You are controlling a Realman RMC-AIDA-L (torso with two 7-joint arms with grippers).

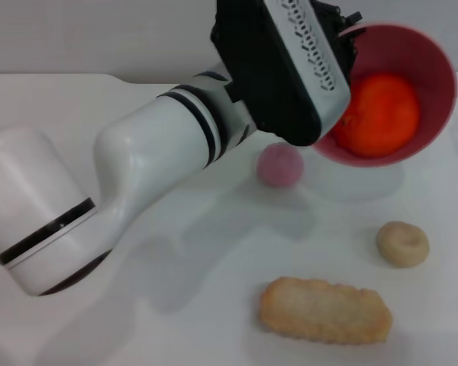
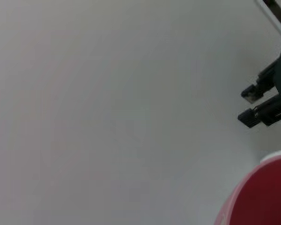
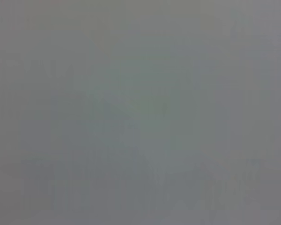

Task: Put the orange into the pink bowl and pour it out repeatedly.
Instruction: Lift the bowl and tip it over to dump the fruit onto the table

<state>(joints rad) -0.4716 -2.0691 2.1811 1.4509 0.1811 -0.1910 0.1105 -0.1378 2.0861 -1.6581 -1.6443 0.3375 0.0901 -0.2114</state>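
The orange (image 1: 378,114) sits inside the pink bowl (image 1: 435,72), which your left end effector (image 1: 343,42) holds by the far rim, lifted off the worktop (image 1: 175,320) and tipped toward the camera. Fingers look clamped on the bowl's edge, though the arm body hides most of the contact. Right end effector not in the head view; its wrist camera shows only blank grey. The fruit looks light, rigid and smooth, so expect it to roll freely once the tilt steepens. The bowl seems thin plastic; the rim pinch may slip. Below lie a small pink dome (image 1: 280,165), a doughnut (image 1: 402,243) and a biscuit (image 1: 325,310) the orange could knock
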